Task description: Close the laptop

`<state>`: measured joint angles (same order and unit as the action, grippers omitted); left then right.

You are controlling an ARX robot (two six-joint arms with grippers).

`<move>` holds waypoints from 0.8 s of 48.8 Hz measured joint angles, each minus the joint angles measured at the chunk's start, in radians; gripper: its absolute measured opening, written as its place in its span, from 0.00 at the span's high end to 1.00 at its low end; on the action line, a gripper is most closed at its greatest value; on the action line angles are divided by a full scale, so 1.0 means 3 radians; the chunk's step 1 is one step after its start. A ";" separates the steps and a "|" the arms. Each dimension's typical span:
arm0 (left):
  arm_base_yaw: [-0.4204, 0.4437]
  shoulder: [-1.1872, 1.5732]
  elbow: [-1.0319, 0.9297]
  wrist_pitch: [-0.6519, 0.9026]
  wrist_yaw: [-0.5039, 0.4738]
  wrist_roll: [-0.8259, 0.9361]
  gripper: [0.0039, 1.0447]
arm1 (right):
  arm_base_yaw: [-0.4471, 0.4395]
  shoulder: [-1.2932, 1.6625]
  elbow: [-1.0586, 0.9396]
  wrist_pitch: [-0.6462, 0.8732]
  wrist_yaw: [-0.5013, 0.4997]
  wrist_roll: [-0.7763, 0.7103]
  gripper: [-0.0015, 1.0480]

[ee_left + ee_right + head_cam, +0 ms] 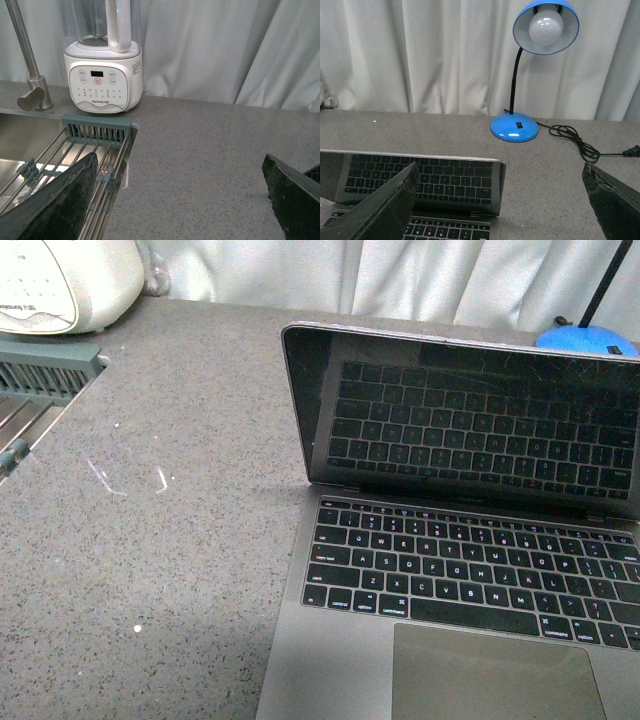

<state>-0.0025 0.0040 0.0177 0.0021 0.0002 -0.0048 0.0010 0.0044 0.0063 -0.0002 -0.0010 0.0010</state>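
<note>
In the front view, an open, slim space-grey metal laptop point(470, 570) with black keys is seen in the lower right of the frame. It rests on a grey speckled stone counter point(180, 570). Its dark glossy screen is tilted up and mirrors the keyboard. A rounded white appliance point(60, 280) is seen in the upper left corner, and a grey-green slatted rack point(40, 375) lies below it at the left edge. A blue lamp base point(585, 338) shows behind the screen at the upper right, and a white curtain point(350, 275) runs along the top. Neither arm is seen here.

In the left wrist view, the left gripper point(179, 165) is held over the counter. Its dark fingers point(60, 200) are spread wide with nothing between them. A white blender point(103, 82) with a control panel stands at the back of the counter, beside a steel faucet point(30, 75). The rack is laid across a steel sink point(20, 135).

In the right wrist view, the right gripper point(500, 167) is held above the laptop's right rear corner. Its fingers point(375, 210) are likewise set wide and empty. The laptop is seen open in front of the blue desk lamp point(546, 25), whose black cord point(575, 140) trails across the counter.
</note>
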 joint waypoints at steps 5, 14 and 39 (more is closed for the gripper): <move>0.0000 0.0000 0.0000 0.0000 0.0000 0.0000 0.06 | 0.0000 0.0000 0.0000 0.0000 0.0000 0.0000 0.09; 0.0000 0.0000 0.0000 0.0000 0.0000 0.0000 0.06 | 0.0000 0.0000 0.0000 0.0000 0.0000 0.0000 0.09; 0.0000 0.0000 0.0000 0.0000 0.0000 0.0000 0.06 | 0.0000 0.0000 0.0000 0.0000 0.0000 0.0000 0.09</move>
<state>-0.0025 0.0040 0.0177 0.0021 0.0002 -0.0048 0.0010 0.0044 0.0063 -0.0002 -0.0010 0.0010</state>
